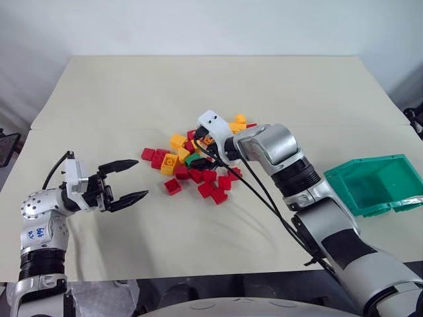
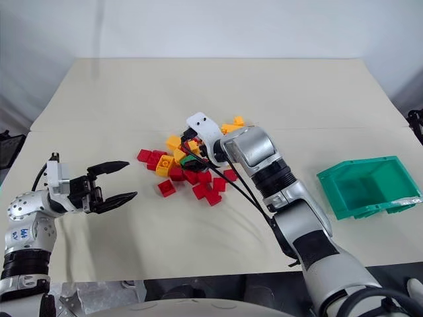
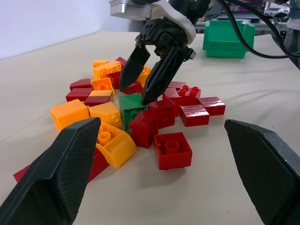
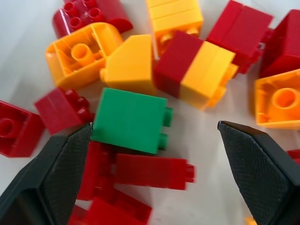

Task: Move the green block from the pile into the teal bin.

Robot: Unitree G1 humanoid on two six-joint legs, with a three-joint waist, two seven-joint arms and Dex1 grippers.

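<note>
The green block (image 4: pixel 130 119) lies on its side in the middle of the pile (image 1: pixel 198 165) of red and yellow-orange bricks, with red bricks against it. My right gripper (image 3: pixel 136 93) hangs open just over it, pointing down, one fingertip (image 3: pixel 146 98) at the block's upper edge; I cannot tell whether it touches. Nothing is between its fingers. To the left of the pile my left gripper (image 1: pixel 141 177) hovers open and empty, pointing toward the bricks. The teal bin (image 1: pixel 373 188) stands at the table's right, far from both grippers, with nothing visible inside.
The beige table (image 1: pixel 198 86) stretches bare behind the pile and between the pile and the bin. A red brick (image 1: pixel 172 186) at the pile's left end lies nearest my left gripper. Black cables (image 1: pixel 264 198) run along my right arm above the table.
</note>
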